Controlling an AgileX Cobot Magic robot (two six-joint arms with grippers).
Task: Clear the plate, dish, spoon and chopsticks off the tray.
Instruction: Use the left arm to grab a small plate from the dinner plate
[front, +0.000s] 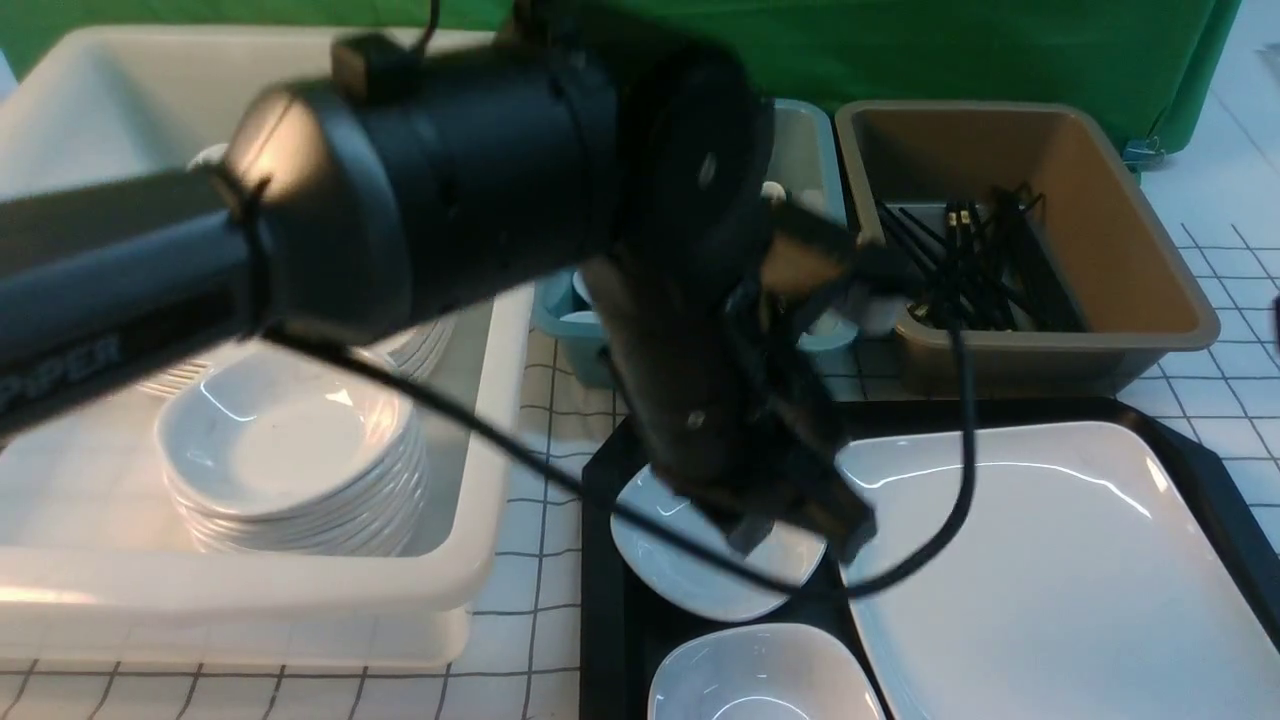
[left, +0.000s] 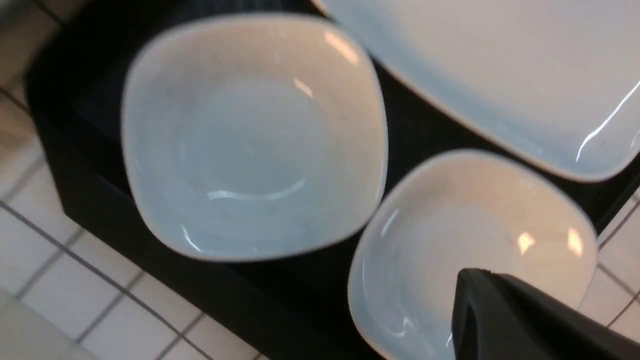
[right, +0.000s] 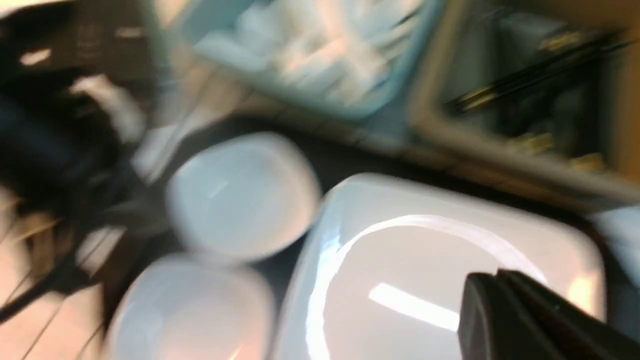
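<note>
Gridded tabletop (front: 540, 420) w/ tray (front: 600, 560): far dish (front: 680, 575) under closed L gripper (front: 800, 532).

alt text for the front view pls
The robot's black left arm crosses the frame, the left gripper low over a small white dish on the black tray. A large white plate fills the tray's right side; a brown bin of black chopsticks stands behind.
</note>
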